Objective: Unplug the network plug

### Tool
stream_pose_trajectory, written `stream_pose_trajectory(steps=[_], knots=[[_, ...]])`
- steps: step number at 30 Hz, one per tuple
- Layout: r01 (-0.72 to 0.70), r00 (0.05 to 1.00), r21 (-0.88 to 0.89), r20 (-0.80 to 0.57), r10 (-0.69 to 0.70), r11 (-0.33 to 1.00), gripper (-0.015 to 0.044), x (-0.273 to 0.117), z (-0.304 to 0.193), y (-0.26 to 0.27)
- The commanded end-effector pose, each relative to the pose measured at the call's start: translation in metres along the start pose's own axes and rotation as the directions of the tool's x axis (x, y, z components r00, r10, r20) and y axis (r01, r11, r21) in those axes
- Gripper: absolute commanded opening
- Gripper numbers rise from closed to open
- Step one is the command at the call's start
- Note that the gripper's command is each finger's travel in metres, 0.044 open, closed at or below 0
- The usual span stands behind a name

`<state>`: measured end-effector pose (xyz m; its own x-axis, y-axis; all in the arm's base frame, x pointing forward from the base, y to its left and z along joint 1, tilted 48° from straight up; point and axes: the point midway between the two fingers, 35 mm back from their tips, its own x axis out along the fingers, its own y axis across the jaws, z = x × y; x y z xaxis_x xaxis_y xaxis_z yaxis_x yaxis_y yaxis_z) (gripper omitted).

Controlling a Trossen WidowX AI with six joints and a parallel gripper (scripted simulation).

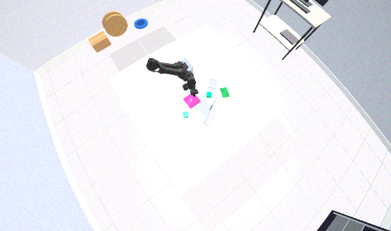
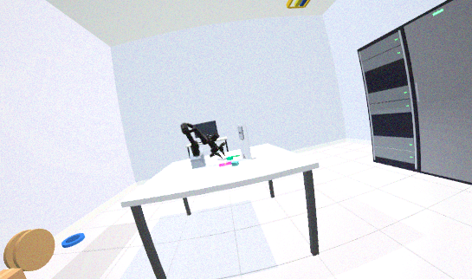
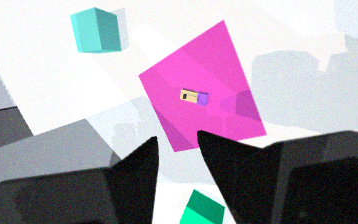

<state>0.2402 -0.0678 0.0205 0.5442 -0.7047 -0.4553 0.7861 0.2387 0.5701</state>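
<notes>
Nearest the wrist camera, the gripper hangs above the table, its two dark fingers parted by a narrow gap with nothing between them. Just past the fingertips, toward 12 o'clock, the plug lies flat near the middle of the pink marked square, well inside every edge. A teal cube sits off the square's 10 o'clock corner, a green block at 6 o'clock below the fingers
</notes>
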Motion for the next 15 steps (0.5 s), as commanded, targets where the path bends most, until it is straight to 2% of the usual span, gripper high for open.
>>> stream_pose_trajectory(steps=[1,15], knots=[[-0.006,1.0,0.011,0.004,0.006,1.0,0.0156,-0.0034,0.0007,0.0046],[-0.005,1.0,0.01,0.004,0.005,1.0,0.0156,-0.0126,0.0001,0.0099]])
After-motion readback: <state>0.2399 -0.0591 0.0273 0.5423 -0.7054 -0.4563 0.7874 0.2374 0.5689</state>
